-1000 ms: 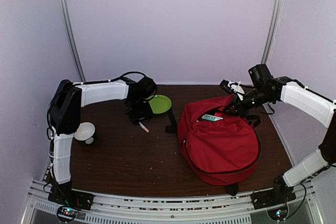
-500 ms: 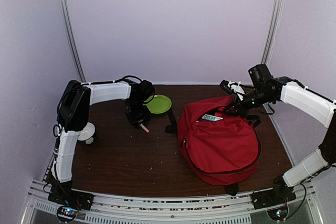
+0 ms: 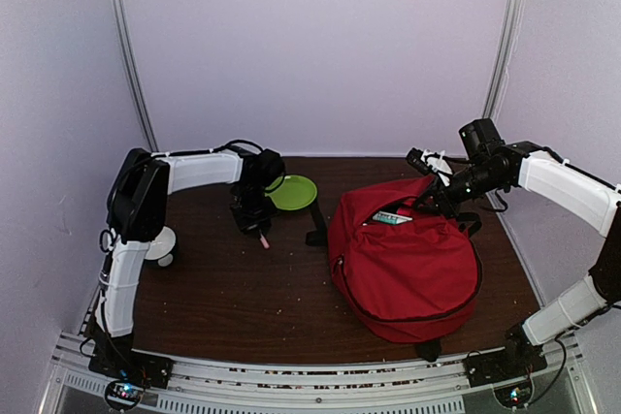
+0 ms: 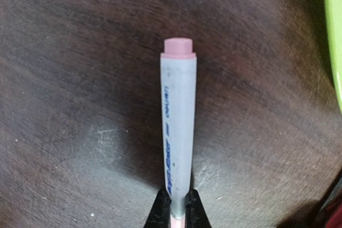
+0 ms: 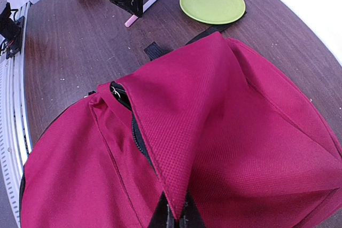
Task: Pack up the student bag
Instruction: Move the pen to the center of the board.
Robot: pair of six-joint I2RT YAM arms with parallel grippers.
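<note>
The student bag (image 3: 408, 264), a large red backpack, lies on the right half of the table with its top zipper open. A white and teal item (image 3: 391, 218) shows in the opening. My right gripper (image 3: 433, 199) is shut on the bag's upper flap (image 5: 176, 132) and holds it raised; the fabric edge runs down between the fingertips (image 5: 175, 216). My left gripper (image 4: 178, 214) is shut on a grey marker with a pink cap (image 4: 178, 121), which lies flat on the table left of the bag (image 3: 263, 238).
A green plate (image 3: 293, 192) sits just behind and right of the left gripper, its rim (image 4: 334, 36) close to the marker. A white bowl (image 3: 155, 242) stands by the left arm's base link. A black bag strap (image 5: 158, 50) lies on the wood between plate and bag.
My left gripper has come down over the marker and closed on it. The right gripper and the bag flap have not moved.
</note>
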